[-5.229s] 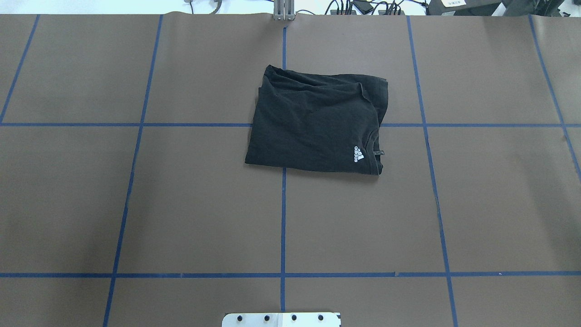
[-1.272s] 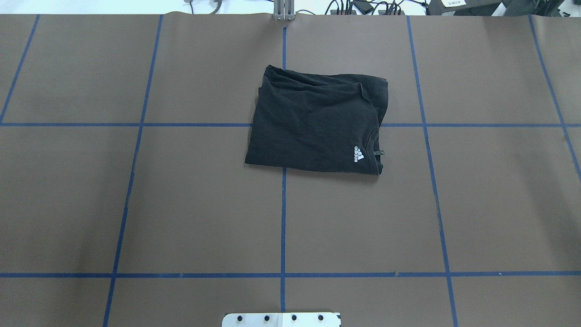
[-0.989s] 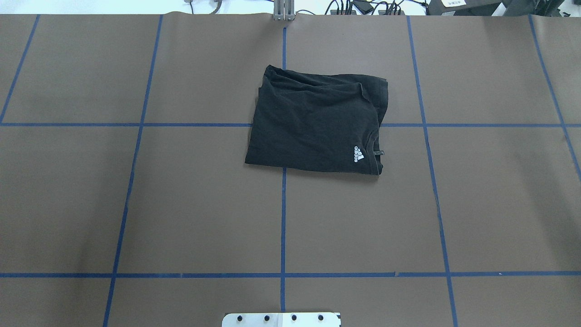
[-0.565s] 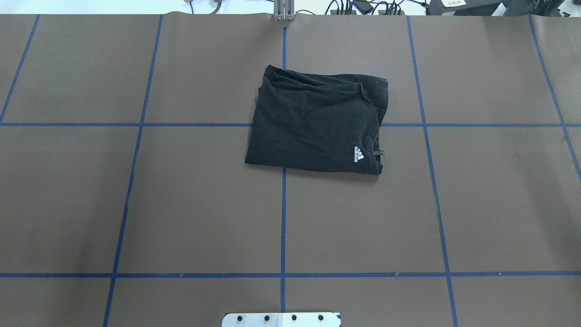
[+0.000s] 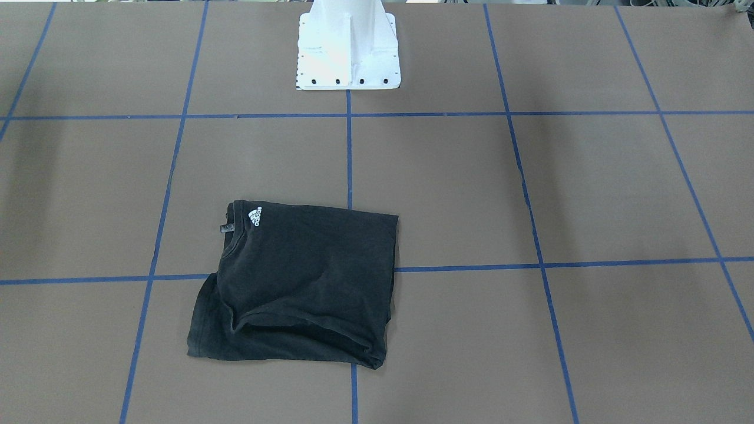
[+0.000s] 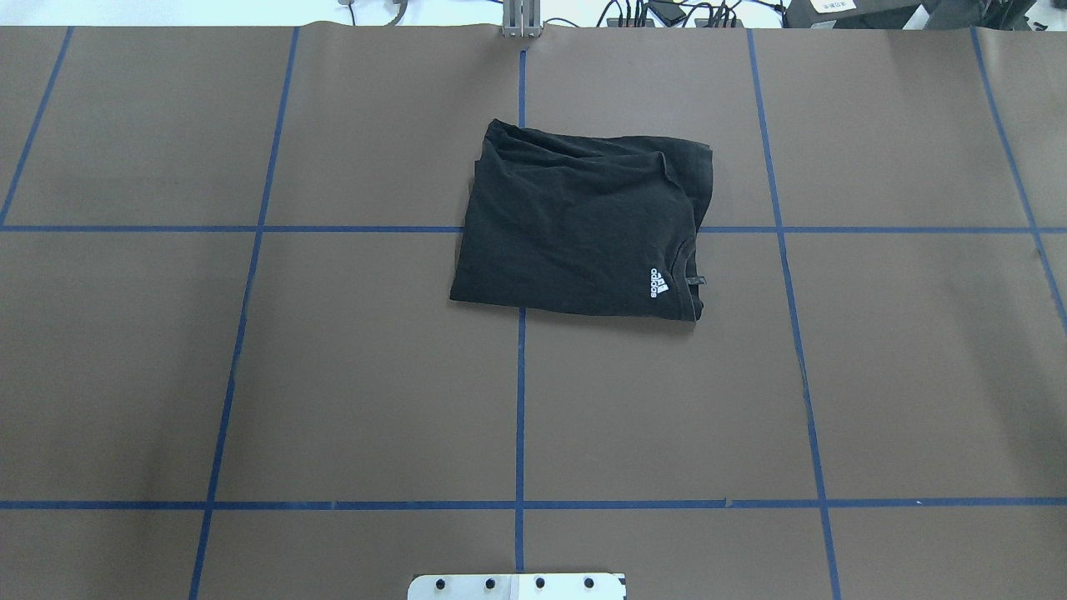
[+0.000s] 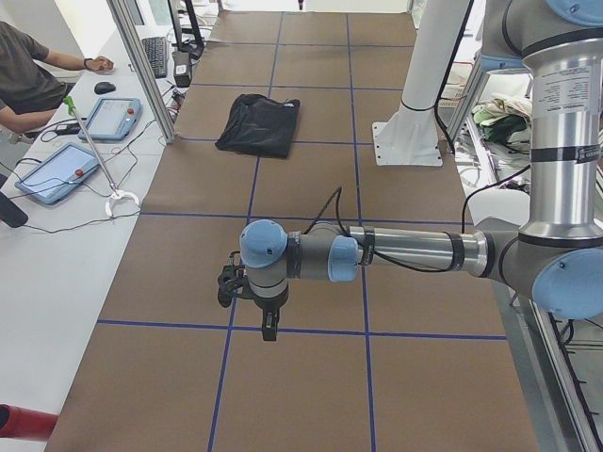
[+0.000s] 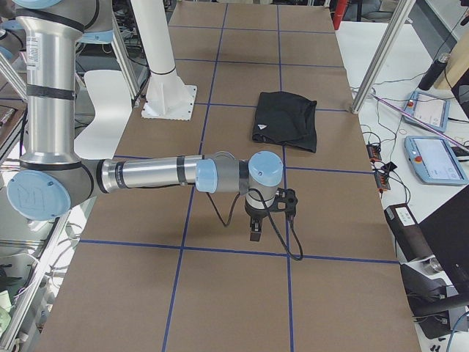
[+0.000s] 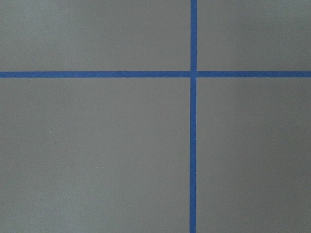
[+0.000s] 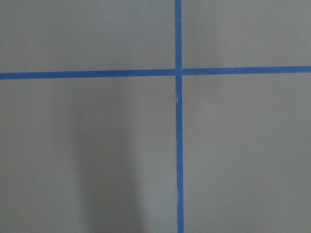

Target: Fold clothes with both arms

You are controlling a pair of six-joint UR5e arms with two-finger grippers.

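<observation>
The clothes are one black T-shirt [image 6: 575,225], folded into a rough rectangle at the table's far middle, with a small white logo [image 6: 658,283] facing up near the collar. It also shows in the front view as the T-shirt [image 5: 300,282], and far off in both side views [image 7: 259,124] [image 8: 286,119]. My left gripper [image 7: 269,326] hangs over bare mat at the table's left end, far from the shirt. My right gripper [image 8: 254,229] hangs likewise at the right end. Whether either is open or shut I cannot tell. Both wrist views show only mat and blue tape.
Brown mat [image 6: 375,375] with a blue tape grid covers the table. The white pedestal base [image 5: 347,47] stands at the robot's side. A person sits at a side bench [image 7: 28,80] with tablets and cables.
</observation>
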